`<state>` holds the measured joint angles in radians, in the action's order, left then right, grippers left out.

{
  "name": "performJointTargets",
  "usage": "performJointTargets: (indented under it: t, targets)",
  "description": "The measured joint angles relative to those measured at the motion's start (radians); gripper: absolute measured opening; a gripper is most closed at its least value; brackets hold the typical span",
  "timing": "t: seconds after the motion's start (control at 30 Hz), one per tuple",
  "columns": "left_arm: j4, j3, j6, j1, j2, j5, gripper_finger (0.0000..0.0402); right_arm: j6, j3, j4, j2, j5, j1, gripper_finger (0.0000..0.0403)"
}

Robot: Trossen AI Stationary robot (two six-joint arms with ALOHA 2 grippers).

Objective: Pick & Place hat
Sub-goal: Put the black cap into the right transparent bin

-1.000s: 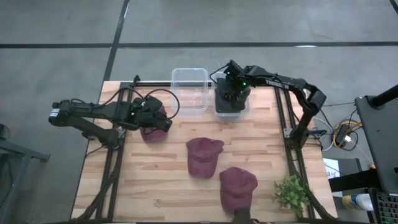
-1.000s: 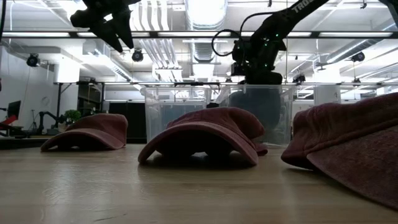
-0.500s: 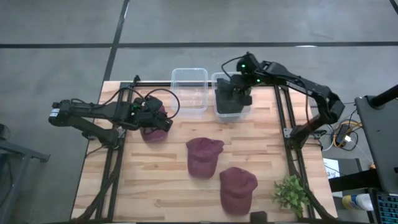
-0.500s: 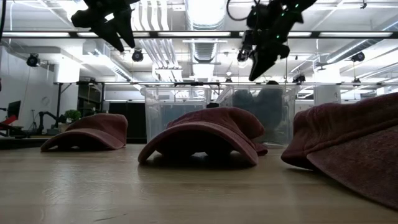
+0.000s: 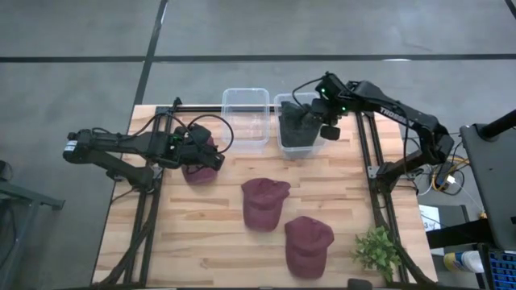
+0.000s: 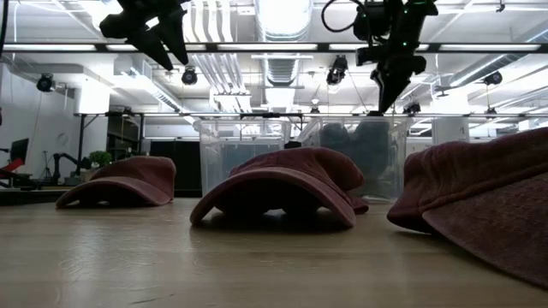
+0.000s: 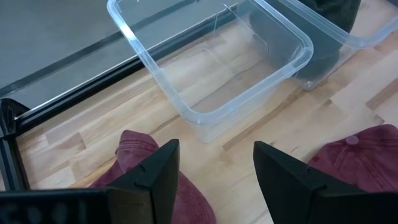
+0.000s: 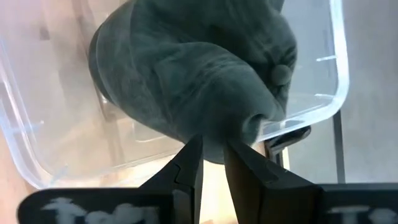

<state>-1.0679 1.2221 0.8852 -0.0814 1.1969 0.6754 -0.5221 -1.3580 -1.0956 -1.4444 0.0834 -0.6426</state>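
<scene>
1. We see the right tool hovering above the right-hand edge of the clear plastic bin at the far side of the light wooden plank tabletop; in the right wrist view its fingers stand narrow, nearly together, with nothing between them
2. A dark grey fabric cap lies inside that bin, slumped against its wall, and the right tool is clear of it
3. Just beside it, on the left, stands a second clear plastic bin; we find nothing in it
4. The left tool hangs over a maroon fabric cap near the left side of the tabletop; in the left wrist view its fingers are spread wide and hold nothing, with that cap showing below them
5. A second maroon fabric cap lies in the middle of the tabletop, apart from both tools
6. A third maroon fabric cap lies nearer the front edge, just to the right of the second
7. A small green leafy plant sits at the front right corner
</scene>
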Motion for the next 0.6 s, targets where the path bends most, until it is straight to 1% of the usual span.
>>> performJointTargets:
  t: [0.17,0.33,0.6]
  targets:
    - [0.0,0.0,0.0,0.0,0.0,-0.005,0.0197,0.002,0.024,0.025,-0.011,-0.001,0.001,0.0059]
    - [0.006,0.0,-0.023,0.0,0.0,-0.005,0.0197,-0.005,0.041,0.089,-0.03,-0.001,0.001,0.0059]
    - [0.014,0.0,-0.025,0.0,0.0,-0.005,0.0197,-0.039,0.045,0.12,-0.13,-0.005,0.0,0.0059]
